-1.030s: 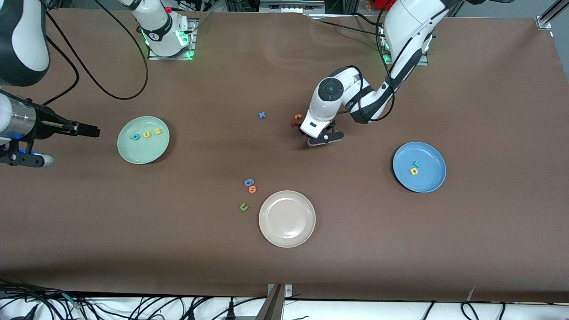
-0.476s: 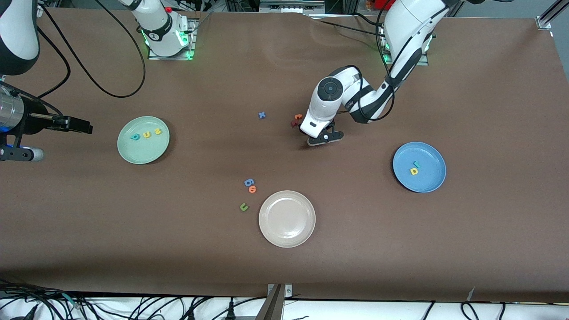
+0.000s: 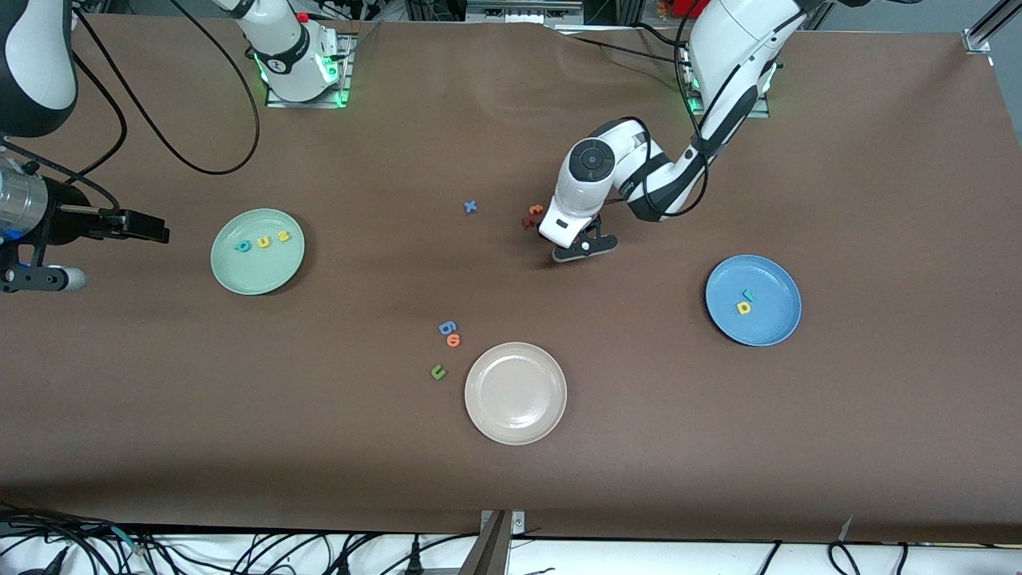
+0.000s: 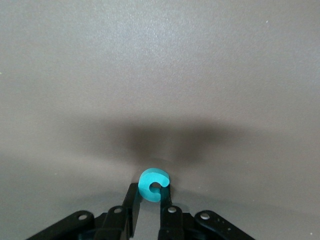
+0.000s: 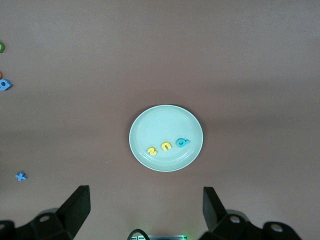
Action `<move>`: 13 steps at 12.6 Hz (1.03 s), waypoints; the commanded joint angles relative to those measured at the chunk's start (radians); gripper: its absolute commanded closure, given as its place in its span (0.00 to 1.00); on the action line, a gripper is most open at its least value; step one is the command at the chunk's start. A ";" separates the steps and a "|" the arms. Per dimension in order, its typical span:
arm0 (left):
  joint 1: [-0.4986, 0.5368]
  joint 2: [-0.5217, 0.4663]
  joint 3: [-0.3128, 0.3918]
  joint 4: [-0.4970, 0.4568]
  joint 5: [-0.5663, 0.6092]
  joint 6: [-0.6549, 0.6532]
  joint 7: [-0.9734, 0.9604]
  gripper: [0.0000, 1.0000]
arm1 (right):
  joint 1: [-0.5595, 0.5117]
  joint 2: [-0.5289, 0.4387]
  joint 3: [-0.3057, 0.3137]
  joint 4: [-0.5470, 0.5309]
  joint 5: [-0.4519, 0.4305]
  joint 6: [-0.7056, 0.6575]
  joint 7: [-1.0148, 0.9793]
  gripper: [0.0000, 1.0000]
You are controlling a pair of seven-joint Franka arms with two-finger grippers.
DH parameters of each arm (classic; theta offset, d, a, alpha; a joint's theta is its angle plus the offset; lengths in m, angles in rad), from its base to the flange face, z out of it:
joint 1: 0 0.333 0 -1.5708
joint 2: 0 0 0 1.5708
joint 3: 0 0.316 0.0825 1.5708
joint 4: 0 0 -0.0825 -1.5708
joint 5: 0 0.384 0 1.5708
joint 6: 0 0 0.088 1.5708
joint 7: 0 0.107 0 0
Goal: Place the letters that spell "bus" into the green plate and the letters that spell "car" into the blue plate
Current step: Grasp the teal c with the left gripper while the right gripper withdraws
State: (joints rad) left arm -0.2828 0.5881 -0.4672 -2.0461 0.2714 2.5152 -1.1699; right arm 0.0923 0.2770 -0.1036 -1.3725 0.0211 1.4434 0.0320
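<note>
Left gripper [image 4: 148, 210] clamped low — right gripper [image 5: 145, 212] spread wide, raised.

I am wearing glossy white shells with black joints and looping black cables; my bases are glowing green, and my black fingers [image 4: 131, 210] are showing small screws

The left arm's wrist hides the teal c [image 4: 153, 183] in front view.

I get even, bright overhead light on the brown surface [image 3: 718, 447], no glare. A soft dark shadow pools under my left wrist camera. Everything reads sharp; plates cast thin shadows.
</note>
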 commanded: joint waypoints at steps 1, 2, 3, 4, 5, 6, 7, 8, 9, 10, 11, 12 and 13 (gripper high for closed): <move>-0.021 0.002 0.012 0.029 0.035 -0.036 -0.031 0.80 | 0.001 -0.033 0.007 -0.033 -0.013 0.003 0.008 0.01; -0.022 0.002 0.012 0.030 0.035 -0.036 -0.031 0.81 | 0.000 -0.032 0.005 -0.033 -0.012 0.006 0.008 0.01; -0.022 0.002 0.012 0.032 0.035 -0.038 -0.031 0.82 | 0.000 -0.032 0.005 -0.033 -0.012 0.012 0.008 0.01; -0.022 0.002 0.012 0.040 0.035 -0.053 -0.031 0.83 | 0.000 -0.032 0.005 -0.033 -0.012 0.012 0.008 0.01; -0.022 0.002 0.012 0.053 0.035 -0.079 -0.031 0.83 | 0.001 -0.032 0.005 -0.033 -0.013 0.012 0.008 0.01; -0.021 0.002 0.010 0.072 0.035 -0.105 -0.031 0.83 | 0.000 -0.032 0.005 -0.031 -0.012 0.012 0.008 0.01; -0.021 0.002 0.012 0.089 0.035 -0.128 -0.030 0.84 | 0.000 -0.032 0.005 -0.031 -0.013 0.012 0.008 0.01; -0.013 0.002 0.012 0.112 0.035 -0.154 -0.024 0.86 | 0.000 -0.032 0.005 -0.031 -0.013 0.011 0.008 0.00; -0.010 0.001 0.019 0.139 0.035 -0.203 -0.011 0.88 | 0.000 -0.032 0.004 -0.031 -0.013 0.008 0.008 0.00; -0.009 0.001 0.041 0.170 0.035 -0.257 0.040 0.88 | -0.002 -0.032 0.002 -0.031 -0.013 0.008 0.008 0.00; 0.000 0.001 0.064 0.193 0.034 -0.303 0.105 0.88 | -0.002 -0.032 0.002 -0.031 -0.013 0.008 0.008 0.00; 0.032 0.001 0.068 0.214 0.034 -0.335 0.166 0.88 | -0.002 -0.030 0.001 -0.031 -0.012 0.006 0.006 0.00; 0.077 -0.002 0.068 0.233 0.034 -0.363 0.237 0.88 | -0.002 -0.030 0.001 -0.031 -0.010 0.011 0.008 0.00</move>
State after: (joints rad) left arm -0.2678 0.5882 -0.3982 -1.8541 0.2731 2.2130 -1.0375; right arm 0.0921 0.2760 -0.1051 -1.3731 0.0203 1.4435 0.0342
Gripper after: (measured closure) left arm 0.797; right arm 0.000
